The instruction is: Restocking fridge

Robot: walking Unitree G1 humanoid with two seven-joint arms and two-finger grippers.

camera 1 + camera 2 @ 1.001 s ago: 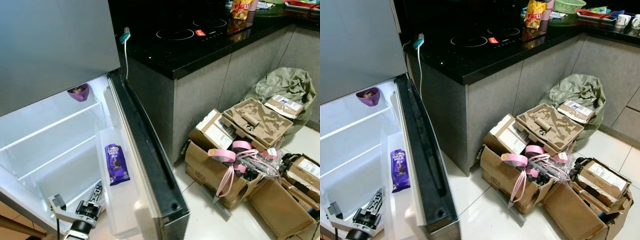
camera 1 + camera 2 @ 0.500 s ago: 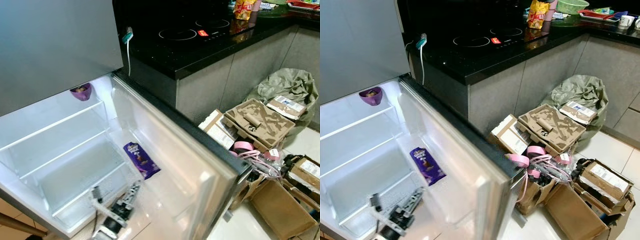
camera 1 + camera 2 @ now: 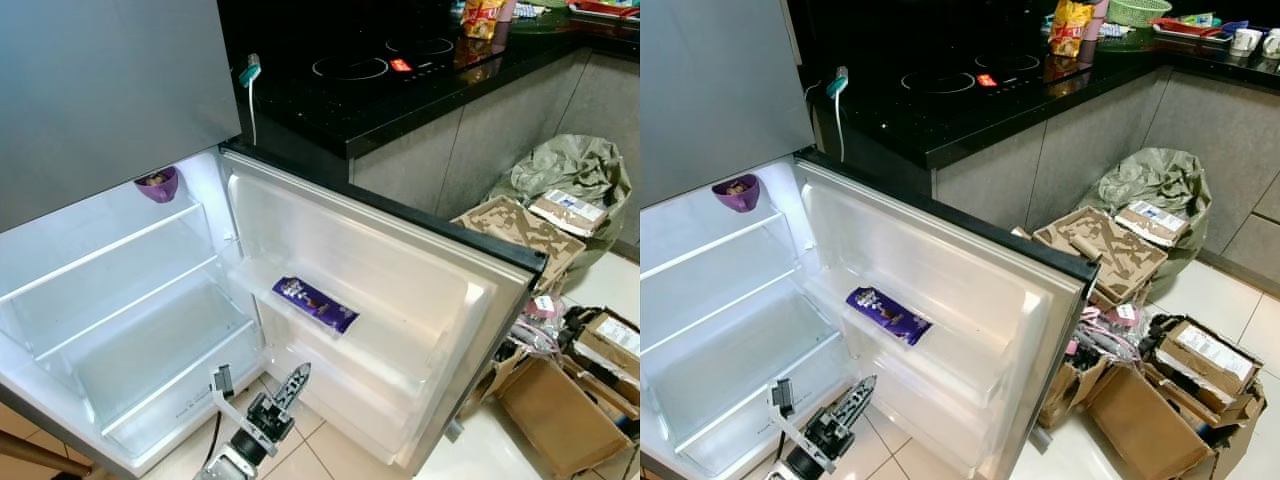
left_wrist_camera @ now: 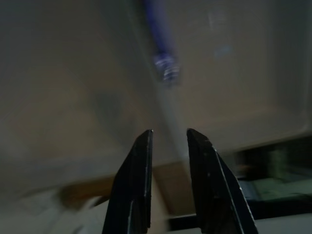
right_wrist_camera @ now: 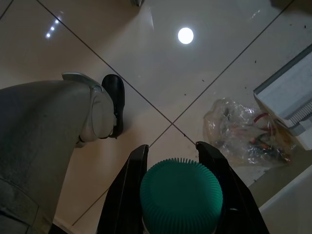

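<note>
Fridge door: swung wide open since a second ago, centre frame.
Chocolate bar: on the door shelf.
Left claw: apart, empty, lower centre.
Right claw: clamped on green-capped bottle, ready for stocking.

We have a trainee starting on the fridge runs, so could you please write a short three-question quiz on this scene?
1. True or false: the chocolate bar lies on a fridge door shelf.
2. What does the right tool hold? A) green-capped container B) purple bowl C) nothing
3. Fill in: the purple bowl sits at the ___ of the fridge interior.

Key: 1 true. 2 A, its fingers flank the green-capped container. 3 back; it is on the upper shelf.
</note>
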